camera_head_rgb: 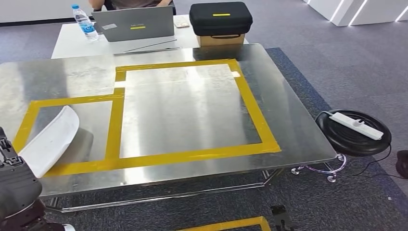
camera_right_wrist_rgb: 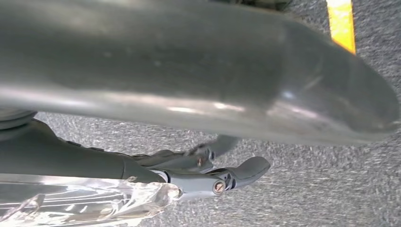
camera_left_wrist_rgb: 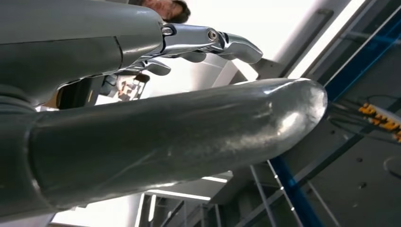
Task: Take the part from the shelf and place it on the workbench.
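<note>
Part: white curved part (camera_head_rgb: 50, 138) lies on the steel tabletop (camera_head_rgb: 192, 120), inside the smaller left-hand rectangle of yellow tape (camera_head_rgb: 114, 126); its near end reaches past the front tape line towards the tabletop edge.
Left hand: left hand (camera_left_wrist_rgb: 142, 104) seen from the wrist view with the thick thumb stretched out and the darker fingers (camera_left_wrist_rgb: 208, 42) extended, apart from the thumb; nothing lies between them, so it is empty and spread. In the head view the left arm sits at the lower left corner, just beside the near end of the part; contact cannot be judged.
Right hand: right hand (camera_right_wrist_rgb: 203, 94) hangs over grey carpet, thumb straight, fingers (camera_right_wrist_rgb: 227, 175) loosely extended, nothing held; empty and spread.
Tape layout: a larger taped rectangle adjoins the smaller one on its right.
Far table: white table behind the tabletop carries a laptop (camera_head_rgb: 133, 23), a water bottle (camera_head_rgb: 84, 22) and a black case (camera_head_rgb: 221, 18) on a cardboard box.
Floor: black round stool (camera_head_rgb: 352, 132) with a white power strip (camera_head_rgb: 357, 125) on it, right of the tabletop.
</note>
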Robot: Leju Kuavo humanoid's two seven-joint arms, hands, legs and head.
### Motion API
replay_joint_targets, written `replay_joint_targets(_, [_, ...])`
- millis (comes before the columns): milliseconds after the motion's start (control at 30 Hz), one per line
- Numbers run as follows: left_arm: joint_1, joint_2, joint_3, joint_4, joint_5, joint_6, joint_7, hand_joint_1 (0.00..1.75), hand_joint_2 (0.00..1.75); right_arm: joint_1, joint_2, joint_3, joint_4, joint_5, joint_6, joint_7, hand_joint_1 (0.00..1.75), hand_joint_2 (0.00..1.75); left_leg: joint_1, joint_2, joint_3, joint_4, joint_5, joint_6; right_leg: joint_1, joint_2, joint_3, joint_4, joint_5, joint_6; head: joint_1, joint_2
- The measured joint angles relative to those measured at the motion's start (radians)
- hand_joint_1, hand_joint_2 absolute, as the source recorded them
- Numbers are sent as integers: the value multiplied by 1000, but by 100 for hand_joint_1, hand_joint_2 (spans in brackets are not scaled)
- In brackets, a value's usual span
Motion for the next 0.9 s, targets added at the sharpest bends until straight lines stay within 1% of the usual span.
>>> replay_joint_targets(33, [0,0,-4,1,-8,-9,-1,0,0,0,0,0,0,1,0,0,0,0,0,1,-18,38,-25,-5,-2,-1,0,-3,3,-5,-1,0])
replay_joint_targets(67, [0,1,-9,2,-15,-19,-3,0,0,0,1,-1,0,2,1,1,0,0,1,1,-46,98,-59,-10,-3,-2,-1,-4,4,-8,-2,0])
replay_joint_targets(100, [0,1,-14,3,-23,-28,-6,0,0,0,1,-1,0,2,2,2,0,0,2,1,-80,169,-92,-13,-3,-2,-2,-4,4,-9,-3,0])
replay_joint_targets(133, [0,2,-19,5,-29,-36,-10,0,0,1,1,-1,0,3,4,5,0,0,2,1,-109,229,-114,-15,-3,-3,-3,-4,4,-10,-2,0])
replay_joint_targets(167, [0,3,-23,6,-34,-44,-14,0,0,1,2,-1,0,5,6,8,0,0,3,2,-126,261,-117,-17,-3,-3,-4,-4,4,-10,-2,0])
replay_joint_targets(200, [-1,4,-29,7,-38,-54,-17,0,0,1,2,-2,0,8,10,12,0,0,3,2,-123,254,-100,-17,-3,-3,-4,-4,4,-10,-2,0])
replay_joint_targets(233, [-3,5,-37,7,-42,-63,-19,0,0,1,2,-2,0,12,13,16,0,0,4,2,-101,211,-69,-16,-4,-3,-2,-3,4,-9,-3,0])
replay_joint_targets(267, [-7,5,-45,7,-47,-73,-21,0,0,1,3,-2,0,16,16,19,0,0,5,3,-67,146,-33,-16,-4,-2,-1,-3,4,-7,-3,0])
replay_joint_targets(300, [-11,6,-55,7,-52,-80,-21,0,0,0,3,-2,0,19,18,22,0,0,7,3,-32,77,-6,-16,-3,-1,-2,1,4,-3,-4,0])
replay_joint_targets(333, [-16,8,-64,7,-57,-85,-21,0,0,0,3,-2,0,20,19,23,0,0,7,3,-7,27,11,-13,-1,0,-4,4,4,3,-3,0])
replay_joint_targets(367, [-20,9,-72,8,-60,-88,-20,0,0,0,3,-2,0,21,20,24,0,0,7,2,6,-3,18,-8,1,1,-6,6,5,9,-2,0])
replay_joint_targets(400, [-23,11,-78,8,-61,-90,-20,0,0,0,3,-2,0,21,20,25,0,0,6,0,8,-13,17,-2,2,1,-9,7,7,15,0,0])
replay_joint_targets(433, [-24,12,-83,9,-62,-92,-20,0,0,0,3,-3,0,21,20,25,0,0,5,-1,4,-12,20,7,1,1,-10,4,10,21,2,0])
replay_joint_targets(467, [-26,14,-88,10,-62,-93,-20,0,0,1,3,-4,0,21,20,25,0,0,5,0,2,-14,24,14,-1,1,-12,5,7,26,3,0])
replay_joint_targets(500, [-29,15,-93,11,-62,-95,-20,0,0,1,3,-4,0,22,20,25,0,0,6,1,0,-15,28,21,-2,0,-18,17,-7,31,5,0])
replay_joint_targets(533, [-31,16,-97,12,-62,-97,-20,0,0,1,3,-6,0,22,20,25,0,0,7,2,-3,-17,32,29,-3,-1,-32,50,-34,35,7,0])
replay_joint_targets(567, [-33,17,-100,14,-62,-98,-20,0,0,0,3,-7,0,22,20,25,0,0,7,3,-9,-17,36,35,-3,-2,-54,105,-74,38,9,0])
replay_joint_targets(600, [-34,18,-102,15,-62,-98,-20,0,0,0,3,-7,0,22,20,25,0,0,6,4,-15,-17,40,39,-3,-2,-80,175,-116,40,12,0])
replay_joint_targets(633, [-34,20,-104,16,-62,-99,-19,0,0,0,3,-8,0,22,20,25,0,0,5,5,-22,-17,45,42,-3,-2,-103,241,-149,42,12,0])
replay_joint_targets(667, [-34,21,-106,18,-62,-99,-19,0,0,1,3,-8,0,22,20,25,0,0,3,5,-30,-17,51,43,-3,-2,-113,282,-164,42,12,0])
replay_joint_targets(700, [-35,23,-108,20,-63,-99,-18,0,0,1,3,-9,0,22,20,25,0,0,2,5,-37,-17,57,42,-2,-2,-103,284,-160,40,12,0])
replay_joint_targets(733, [-35,24,-109,21,-63,-99,-18,0,0,0,3,-9,0,22,20,25,0,0,2,5,-43,-17,63,41,-2,-2,-72,244,-140,38,12,0])
replay_joint_targets(767, [-36,25,-110,22,-63,-99,-18,0,0,-1,3,-10,0,22,20,25,0,0,2,5,-49,-17,69,38,-2,-2,-24,172,-113,35,12,0])
replay_joint_targets(800, [-36,25,-111,23,-63,-99,-18,0,0,-3,3,-10,0,22,20,24,0,0,1,4,-54,-16,75,34,-1,-2,28,93,-94,32,12,0])
replay_joint_targets(833, [-37,25,-111,23,-63,-99,-18,0,0,-6,3,-11,0,23,20,24,0,0,0,4,-57,-17,82,29,0,-1,65,33,-77,29,11,0])
replay_joint_targets(867, [-39,25,-113,23,-64,-99,-17,0,0,-8,3,-11,0,23,19,23,0,0,0,4,-58,-17,88,23,2,0,85,-3,-70,27,11,0])
replay_joint_targets(900, [-40,25,-114,23,-65,-99,-17,0,0,-9,3,-12,0,23,19,22,0,0,0,4,-59,-19,95,17,4,1,86,-13,-68,24,10,0])
